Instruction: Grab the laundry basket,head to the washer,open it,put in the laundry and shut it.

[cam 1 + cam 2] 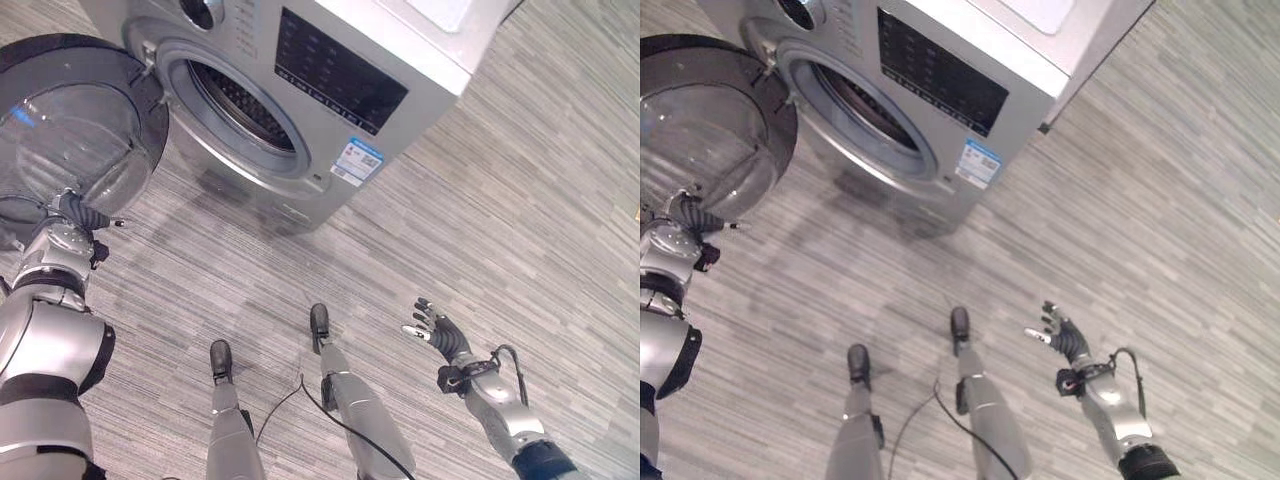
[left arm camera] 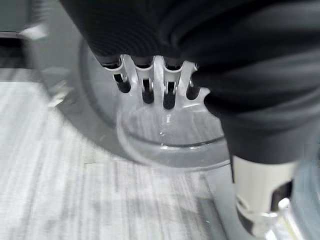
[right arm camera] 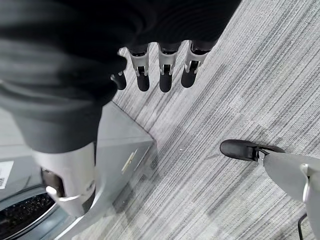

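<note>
washer [image 1: 300, 90]: 12 o'clock, door [image 1: 75, 125] swung wide at 10 o'clock
left hand [image 1: 82, 213]: at door's lower rim, fingers straight, gripping nothing
right hand [image 1: 437, 329]: 5 o'clock, relaxed, empty
laundry basket: whereabouts can't tell
left: load, shut

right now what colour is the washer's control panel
Black, on a silver-grey washer; the control panel shows best in the left eye view.

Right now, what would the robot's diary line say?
washer door: swung wide open | drum: looks empty | left hand: open, at door glass | right hand: open, over floor
</note>
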